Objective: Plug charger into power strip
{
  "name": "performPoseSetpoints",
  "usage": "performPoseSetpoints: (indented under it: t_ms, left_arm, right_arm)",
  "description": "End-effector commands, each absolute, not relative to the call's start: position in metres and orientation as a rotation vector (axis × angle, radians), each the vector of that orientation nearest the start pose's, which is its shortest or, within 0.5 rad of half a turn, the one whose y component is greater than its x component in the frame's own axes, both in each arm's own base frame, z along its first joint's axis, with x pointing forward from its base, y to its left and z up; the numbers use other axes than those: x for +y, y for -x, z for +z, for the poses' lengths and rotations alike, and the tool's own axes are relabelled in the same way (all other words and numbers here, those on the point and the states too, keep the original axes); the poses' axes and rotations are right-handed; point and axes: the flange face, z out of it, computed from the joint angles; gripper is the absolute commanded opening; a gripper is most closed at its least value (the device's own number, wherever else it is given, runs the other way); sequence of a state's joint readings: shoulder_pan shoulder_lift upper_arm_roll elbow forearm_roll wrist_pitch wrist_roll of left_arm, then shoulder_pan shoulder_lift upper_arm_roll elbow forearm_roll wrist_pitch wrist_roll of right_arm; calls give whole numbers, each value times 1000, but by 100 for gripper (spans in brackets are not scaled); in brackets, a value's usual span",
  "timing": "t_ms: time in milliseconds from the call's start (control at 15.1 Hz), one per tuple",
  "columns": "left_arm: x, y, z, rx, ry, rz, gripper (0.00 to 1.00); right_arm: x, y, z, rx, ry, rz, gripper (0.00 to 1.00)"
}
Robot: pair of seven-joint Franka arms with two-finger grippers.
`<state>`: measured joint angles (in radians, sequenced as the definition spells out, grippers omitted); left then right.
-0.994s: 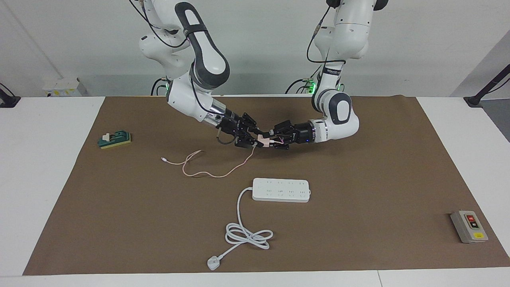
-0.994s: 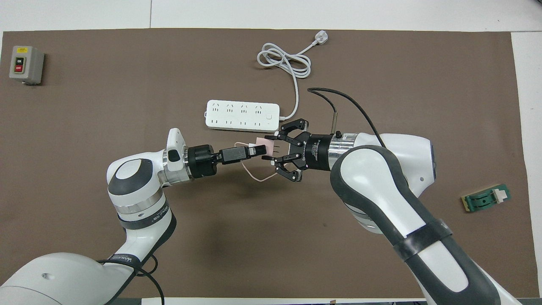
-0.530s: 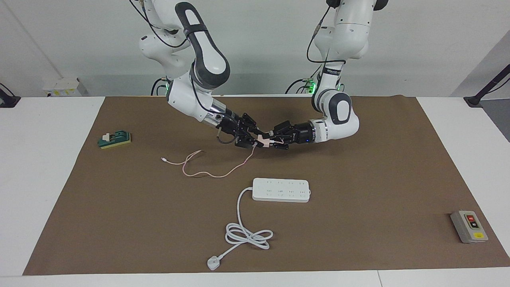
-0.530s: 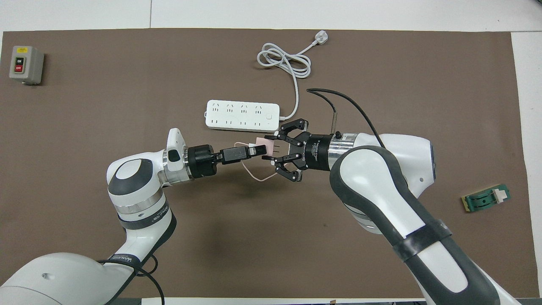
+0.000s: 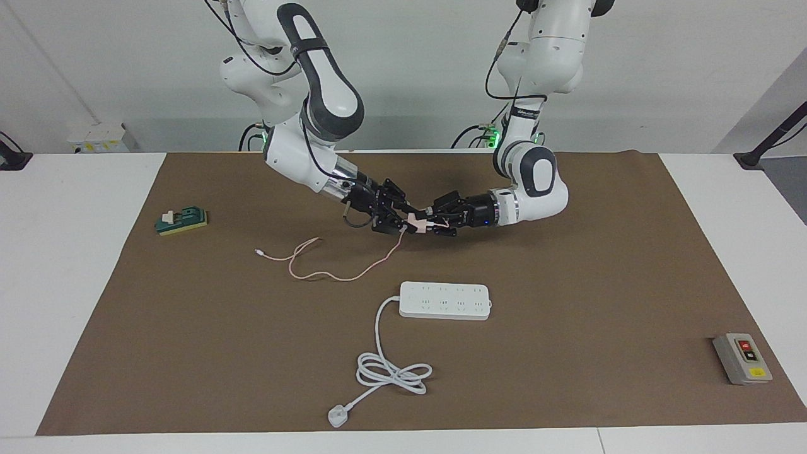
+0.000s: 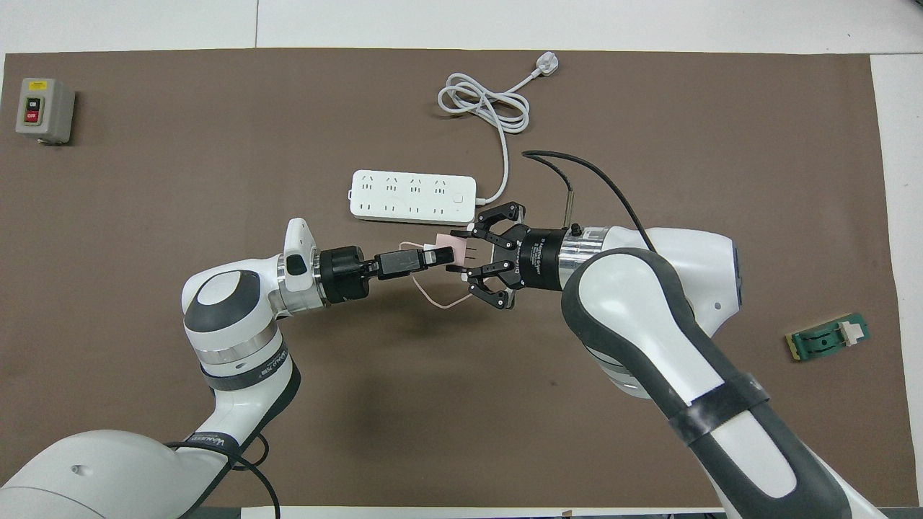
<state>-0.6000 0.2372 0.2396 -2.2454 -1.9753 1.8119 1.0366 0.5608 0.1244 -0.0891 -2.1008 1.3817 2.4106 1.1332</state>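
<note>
I read the mat (image 6: 216,180) on the tabletop (image 5: 75,265) as a dial, with twelve o'clock farthest from me.

My left pincer (image 6: 435,256) was clamped on the charger (image 6: 445,244), which was held in the air over the middle of the mat. My right pincer (image 6: 465,254) met it head-on from three o'clock, right at the end where the metal pins stuck out. I could not tell whether that pincer was gripping or loose. From the charger the cable (image 5: 328,274) hung down to the mat and trailed away in loose curves toward three o'clock, where its small plug end lay bare.

The strip (image 6: 412,196) lay flat at about eleven o'clock from the charger, near it but apart from it, with its sockets facing up and none filled. Its cord (image 6: 483,108) ran out toward one o'clock, coiled there, and ended in a three-pin plug (image 6: 546,66) near the mat's edge.

The grey switch box (image 6: 43,109) sat in the ten o'clock corner. Its black button read ON and its red one OFF, and a yellow label above them was too small to read. A green block (image 6: 829,337) lay at four o'clock. There was lettering on my left arm's wrist band and on my right pincer's collar, but I could not make it out.
</note>
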Motion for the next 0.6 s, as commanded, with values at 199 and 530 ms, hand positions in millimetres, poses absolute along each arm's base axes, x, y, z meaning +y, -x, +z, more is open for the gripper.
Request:
performPoseSetpoints:
  t_ms: [199,530]
  left_arm:
    - [-265,-480,304,-23,-1587,175,6]
    - [-261,-483,304,-24,-1587,191,6]
  right_arm:
    - [266,-513,388,1715,1453,707,100]
    - [260,-515,388,1707,1503,680,100]
